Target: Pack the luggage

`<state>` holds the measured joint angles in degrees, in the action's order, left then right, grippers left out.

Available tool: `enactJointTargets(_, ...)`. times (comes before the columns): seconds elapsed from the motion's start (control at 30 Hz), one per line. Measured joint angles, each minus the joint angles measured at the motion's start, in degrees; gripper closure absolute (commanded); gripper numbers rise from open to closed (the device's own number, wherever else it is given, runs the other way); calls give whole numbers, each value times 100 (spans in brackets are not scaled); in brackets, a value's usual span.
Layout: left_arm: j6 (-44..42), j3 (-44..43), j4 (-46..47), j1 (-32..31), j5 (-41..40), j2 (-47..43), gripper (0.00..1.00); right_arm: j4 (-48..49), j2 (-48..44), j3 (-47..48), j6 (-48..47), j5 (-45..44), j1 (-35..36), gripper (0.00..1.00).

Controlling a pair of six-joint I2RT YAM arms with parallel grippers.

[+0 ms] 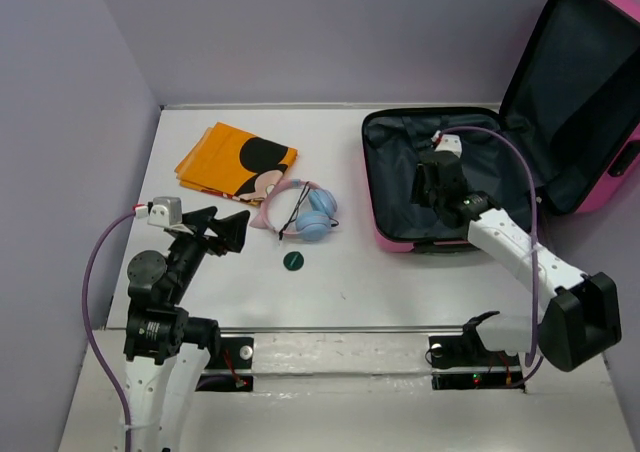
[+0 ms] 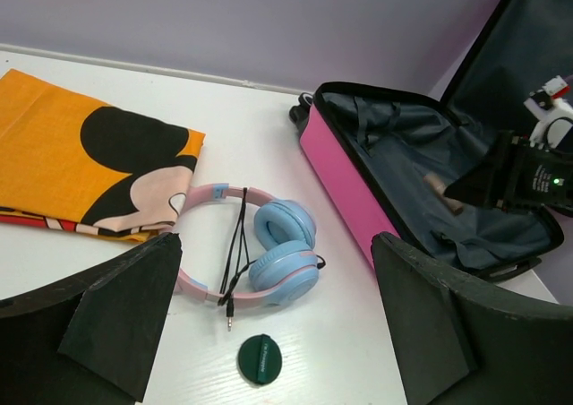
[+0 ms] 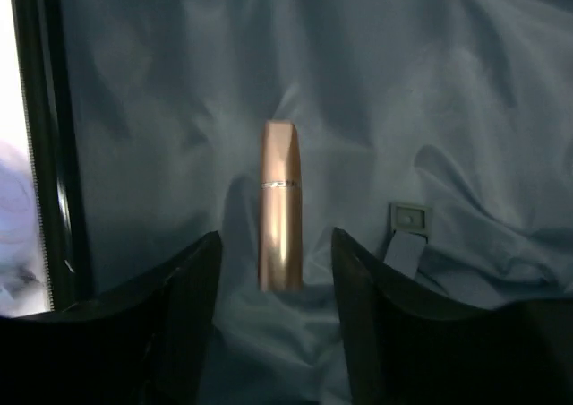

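Note:
The hot-pink luggage (image 1: pixel 398 240) lies open at the right of the table, lid (image 1: pixel 590 82) propped up, navy lining showing; it also shows in the left wrist view (image 2: pixel 345 185). My right gripper (image 1: pixel 437 177) hangs inside it, open, with a rose-gold lipstick tube (image 3: pixel 280 217) falling towards the lining (image 3: pixel 179 109) just beyond its fingertips, not gripped. My left gripper (image 1: pixel 225 229) is open and empty, left of the blue and pink headphones (image 1: pixel 305 215) and a small dark green round disc (image 1: pixel 293 261). The headphones (image 2: pixel 269 253) and disc (image 2: pixel 260 359) lie on the table beyond its fingertips.
An orange folded Mickey Mouse cloth (image 1: pixel 235 160) lies at the back left of the white table (image 1: pixel 350 282), touching the headphones' band. A purple wall runs behind and to the left. A grey strap buckle (image 3: pixel 407 217) lies on the lining right of the lipstick.

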<state>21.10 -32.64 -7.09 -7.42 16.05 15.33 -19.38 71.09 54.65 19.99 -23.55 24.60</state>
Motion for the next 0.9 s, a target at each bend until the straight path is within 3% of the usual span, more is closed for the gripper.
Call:
enactJointTargets(0.17, 0, 0, 2, 0, 44, 63, 1, -168, 181, 2, -118, 566, 116, 37)
enactJointTargets(0.3, 2, 0, 2, 0, 48, 98, 1, 31, -94, 31, -52, 750, 1141, 50)
enactJointTargets(0.4, 4, 0, 4, 2, 46, 98, 1, 372, 81, 131, 68, 911, 2109, 50)
enactJointTargets(0.57, 7, 0, 4, 0, 44, 98, 1, 848, 1344, 345, 236, 984, 3399, 41)
enactJointTargets(0.73, 26, 0, 7, 2, 42, 98, 1, 868, 2618, 717, 275, 953, 3969, 40)
enactJointTargets(0.9, 31, 0, 4, 0, 42, 96, 1, 927, 3445, 1294, 297, 872, 4100, 40)
